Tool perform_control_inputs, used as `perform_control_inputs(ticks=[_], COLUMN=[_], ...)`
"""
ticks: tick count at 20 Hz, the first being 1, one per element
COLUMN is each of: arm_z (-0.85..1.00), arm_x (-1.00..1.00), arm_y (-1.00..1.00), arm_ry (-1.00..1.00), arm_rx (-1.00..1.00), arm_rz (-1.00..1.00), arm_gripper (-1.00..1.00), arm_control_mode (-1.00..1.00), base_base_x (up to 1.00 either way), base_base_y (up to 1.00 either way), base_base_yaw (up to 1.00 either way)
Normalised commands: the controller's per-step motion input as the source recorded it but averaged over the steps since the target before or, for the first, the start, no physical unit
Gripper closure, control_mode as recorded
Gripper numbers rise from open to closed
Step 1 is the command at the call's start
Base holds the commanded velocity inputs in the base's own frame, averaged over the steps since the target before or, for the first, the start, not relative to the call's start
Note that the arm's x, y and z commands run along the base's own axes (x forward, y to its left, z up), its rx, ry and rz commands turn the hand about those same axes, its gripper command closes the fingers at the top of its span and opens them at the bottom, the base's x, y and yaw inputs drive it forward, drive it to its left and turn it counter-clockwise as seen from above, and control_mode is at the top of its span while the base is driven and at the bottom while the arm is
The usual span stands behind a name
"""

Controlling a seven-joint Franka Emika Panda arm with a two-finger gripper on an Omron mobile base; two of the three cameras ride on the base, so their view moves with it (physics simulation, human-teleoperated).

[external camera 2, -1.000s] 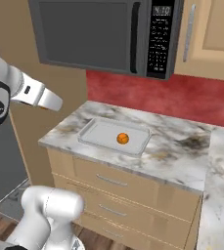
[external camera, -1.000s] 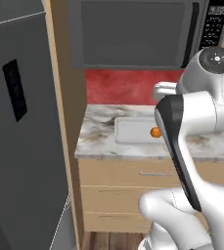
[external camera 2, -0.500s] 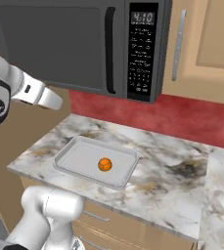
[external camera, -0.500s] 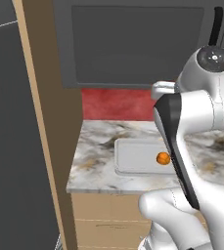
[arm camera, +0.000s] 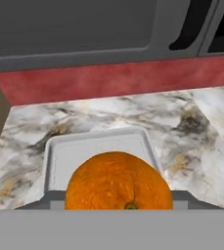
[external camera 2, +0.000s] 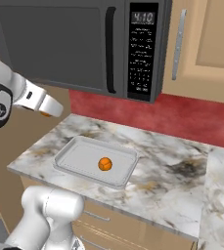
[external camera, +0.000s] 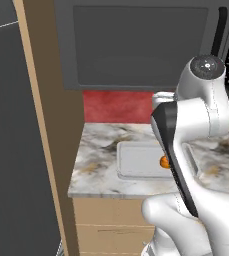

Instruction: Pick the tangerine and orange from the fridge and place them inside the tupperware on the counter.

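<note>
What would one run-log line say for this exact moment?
hand: shut on orange | tupperware: on counter, one fruit inside | next: probably lower orange in

In the hand view the lower part of the large orange fruit (arm camera: 119,181) is hidden behind the gripper, and the near edge of the tupperware (arm camera: 52,161) beyond it is covered. In the left base view the small fruit (external camera: 163,161) in the tupperware is half hidden by the arm. The fridge (external camera: 16,150) is cut off at the left edge.
</note>
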Motion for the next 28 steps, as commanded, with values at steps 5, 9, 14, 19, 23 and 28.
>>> perform_control_inputs(ticks=[5,9,14,19,23,28], arm_z=[-0.66,-0.59,-0.59,-0.58,-0.61,-0.48], arm_x=[-0.01,0.03,0.01,0.09,0.11,0.39], arm_y=[0.00,0.00,0.00,0.00,0.00,0.00], arm_ry=[0.25,0.33,0.26,0.12,0.00,0.00], arm_rx=[0.00,0.00,0.00,0.00,0.00,0.00], arm_rz=[0.00,0.00,0.00,0.01,0.01,0.00], arm_gripper=[1.00,1.00,1.00,1.00,1.00,1.00], arm_control_mode=[-1.00,-1.00,-1.00,-1.00,-1.00,-1.00], base_base_x=[0.00,0.00,0.00,0.00,0.00,0.00], base_base_y=[0.00,0.00,0.00,0.00,0.00,0.00], base_base_yaw=[0.00,0.00,0.00,0.00,0.00,0.00])
